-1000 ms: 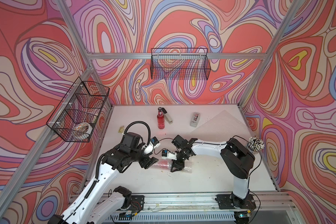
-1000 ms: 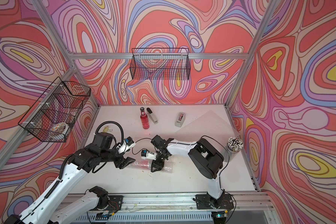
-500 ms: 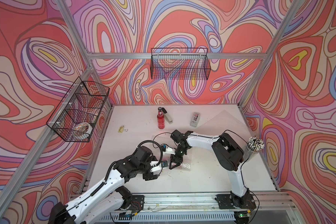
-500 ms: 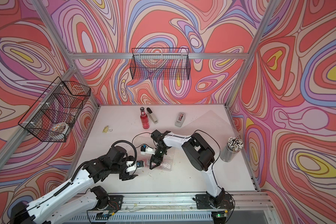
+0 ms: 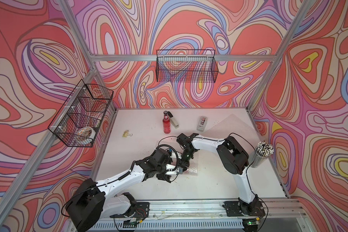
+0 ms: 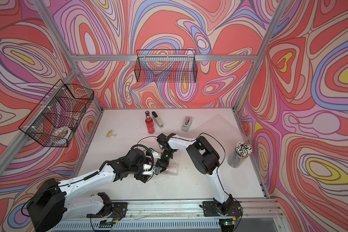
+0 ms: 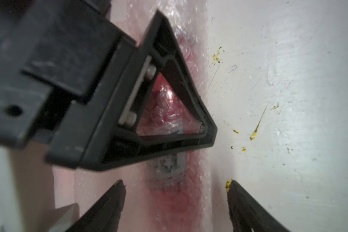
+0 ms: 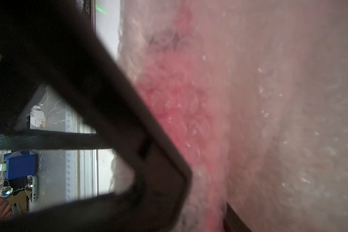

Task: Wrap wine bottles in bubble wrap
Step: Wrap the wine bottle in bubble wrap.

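Between the jaws of the left gripper point(image 7: 174, 183), which are held wide apart with nothing gripped, a wine bottle point(image 7: 169, 172) is seen lying on its side on the table point(image 7: 289, 80). It is rolled in bubble wrap point(image 7: 185, 30), through which its red liquid shows. Just ahead of those jaws the way is barred by the right gripper point(image 8: 207, 198), one triangular finger point(image 7: 159, 148) of which is laid across the wrapped bottle. The bottle is flanked by both fingers in the right wrist view, yet whether they are clamped on it or only rest against the film cannot be told. Beside the left jaws, yellow smears point(image 7: 254, 131) are scattered over the tabletop. Well beyond both grippers a second wine bottle point(image 5: 166, 124) is stood upright, with a stapler point(image 5: 174, 121) just beside it and a tape dispenser point(image 5: 202, 123) near. Off to the right gripper's side a second sheet of bubble wrap point(image 5: 233, 128) is spread flat, and a binder clip point(image 5: 127, 133) is seen well apart on the left gripper's side. Farthest out, a cup of sticks point(image 5: 262, 154) is stood by the wall, and a back wire basket point(image 5: 186, 68) and a side wire basket point(image 5: 81, 116) are hung above the table.
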